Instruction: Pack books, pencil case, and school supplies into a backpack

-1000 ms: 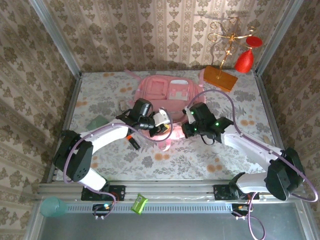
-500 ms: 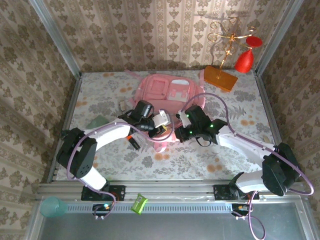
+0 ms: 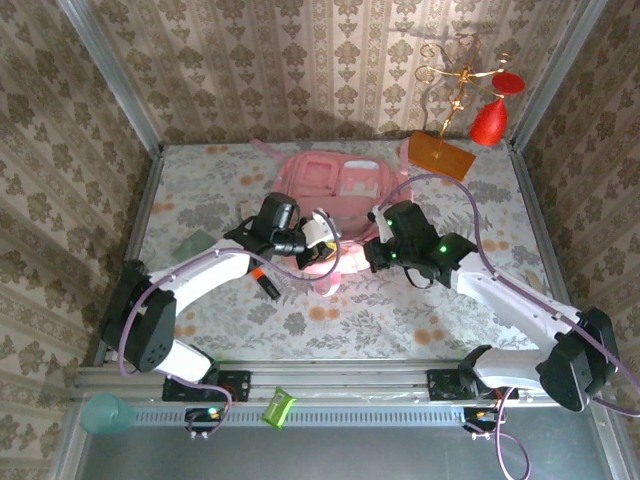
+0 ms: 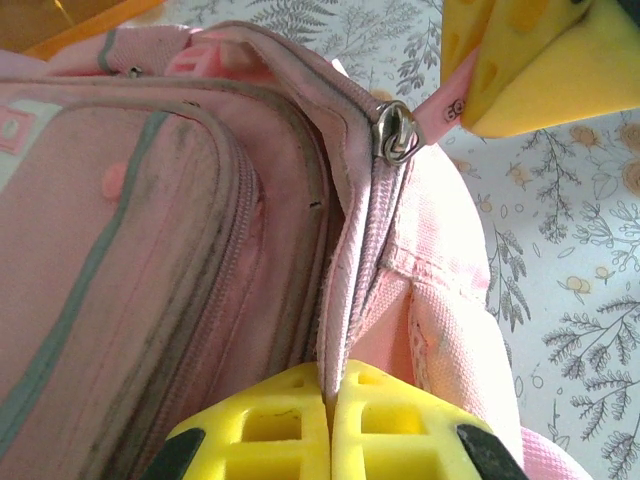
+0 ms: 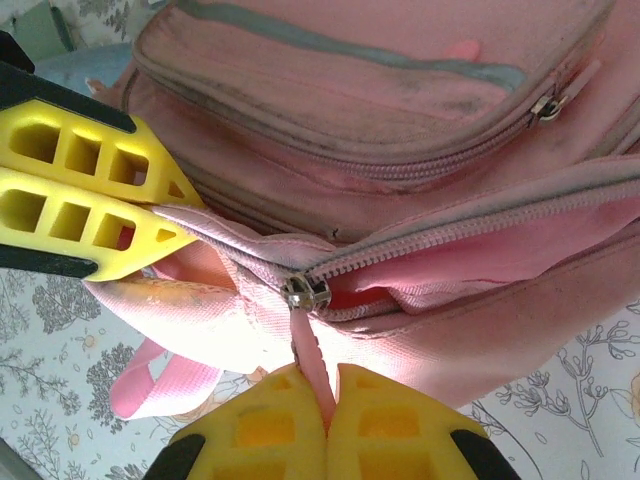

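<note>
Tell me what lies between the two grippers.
Right wrist view: the metal zip slider and pink pull tab of the backpack lie between the left gripper and the right gripper.

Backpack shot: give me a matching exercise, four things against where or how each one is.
1 left gripper
2 right gripper
3 orange stand
4 backpack

A shut on the pink zip pull
B far right corner of the table
C shut on the backpack's fabric edge
D middle of the table, toward the far side

Pairs: 1-C, 2-A, 3-B, 4-D
</note>
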Robot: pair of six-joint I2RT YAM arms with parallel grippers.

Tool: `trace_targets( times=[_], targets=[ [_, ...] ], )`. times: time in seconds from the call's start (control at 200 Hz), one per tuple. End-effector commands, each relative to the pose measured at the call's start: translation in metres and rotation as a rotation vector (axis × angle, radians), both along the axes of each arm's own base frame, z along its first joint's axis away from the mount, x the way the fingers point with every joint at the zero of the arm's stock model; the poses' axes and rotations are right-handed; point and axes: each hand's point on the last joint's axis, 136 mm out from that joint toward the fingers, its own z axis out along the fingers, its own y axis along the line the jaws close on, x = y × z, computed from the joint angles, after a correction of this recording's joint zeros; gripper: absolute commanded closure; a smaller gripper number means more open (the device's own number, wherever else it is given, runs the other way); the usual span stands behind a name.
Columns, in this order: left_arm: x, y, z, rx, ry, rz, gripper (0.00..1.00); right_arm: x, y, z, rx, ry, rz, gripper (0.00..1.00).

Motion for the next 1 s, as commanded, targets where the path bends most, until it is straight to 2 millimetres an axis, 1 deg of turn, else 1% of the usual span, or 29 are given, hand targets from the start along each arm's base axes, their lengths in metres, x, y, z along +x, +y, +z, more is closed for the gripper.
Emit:
trace_targets(
  times=[0.0, 0.03, 0.06, 0.085, 0.145, 0.19, 0.24, 0.29, 0.32, 0.37, 0.45, 0.51, 0.565, 0.605, 0.645, 0.72, 0.775, 0.825, 0.92, 0.995],
  targets=[
    [0.027, 0.033, -0.013, 0.087, -0.006, 0.147, 1.00, -0.001, -0.048, -0.005, -0.145, 0.000, -0.165, 1.00],
    [0.027, 0.031, -0.011, 0.067, -0.005, 0.147, 1.00, -0.003, -0.030, -0.001, -0.071, 0.000, -0.109, 1.00],
    [0.028, 0.028, -0.011, 0.059, -0.004, 0.147, 1.00, -0.005, -0.008, 0.009, 0.027, -0.012, -0.042, 1.00],
    [0.028, 0.025, -0.011, 0.058, -0.005, 0.141, 1.00, -0.007, 0.006, 0.015, 0.082, -0.005, -0.004, 1.00],
    [0.030, 0.021, -0.015, 0.069, -0.004, 0.141, 1.00, -0.020, 0.042, 0.027, 0.173, 0.027, 0.144, 1.00],
    [0.030, 0.016, -0.016, 0.064, -0.002, 0.136, 1.00, -0.029, 0.066, 0.033, 0.213, 0.047, 0.226, 1.00],
    [0.031, 0.010, -0.016, 0.053, -0.004, 0.132, 1.00, -0.039, 0.087, 0.038, 0.256, 0.064, 0.305, 1.00],
    [0.029, 0.003, -0.013, 0.038, -0.004, 0.114, 1.00, -0.041, 0.096, 0.037, 0.280, 0.087, 0.319, 1.00],
    [0.028, 0.000, -0.011, 0.027, -0.003, 0.106, 1.00, -0.041, 0.099, 0.036, 0.290, 0.096, 0.326, 1.00],
    [0.026, -0.005, -0.009, 0.005, 0.004, 0.090, 1.00, -0.038, 0.098, 0.032, 0.280, 0.103, 0.313, 1.00],
    [0.023, -0.006, -0.004, -0.022, 0.017, 0.079, 1.00, -0.032, 0.085, 0.021, 0.236, 0.118, 0.265, 1.00],
    [0.026, -0.002, -0.001, -0.042, 0.019, 0.092, 1.00, -0.028, 0.074, 0.020, 0.239, 0.119, 0.226, 1.00],
    [0.030, 0.004, -0.001, -0.036, 0.017, 0.115, 1.00, -0.025, 0.063, 0.025, 0.252, 0.112, 0.204, 1.00],
    [0.034, 0.009, -0.003, -0.018, 0.007, 0.137, 1.00, -0.026, 0.061, 0.033, 0.284, 0.106, 0.207, 1.00],
    [0.039, 0.015, -0.006, 0.005, -0.005, 0.167, 1.00, -0.028, 0.060, 0.044, 0.325, 0.094, 0.211, 1.00],
    [0.049, 0.025, -0.012, 0.039, -0.017, 0.225, 1.00, -0.035, 0.067, 0.063, 0.396, 0.089, 0.256, 1.00],
    [0.050, 0.027, -0.012, 0.042, -0.018, 0.226, 1.00, -0.039, 0.073, 0.071, 0.445, 0.094, 0.279, 1.00],
    [0.047, 0.024, -0.011, 0.025, -0.009, 0.208, 1.00, -0.040, 0.078, 0.077, 0.471, 0.096, 0.294, 1.00],
    [0.037, 0.014, -0.004, -0.019, 0.006, 0.145, 1.00, -0.039, 0.089, 0.081, 0.469, 0.091, 0.313, 1.00],
    [0.025, 0.004, 0.008, -0.090, 0.016, 0.074, 1.00, -0.036, 0.098, 0.078, 0.432, 0.098, 0.317, 1.00]
  ],
)
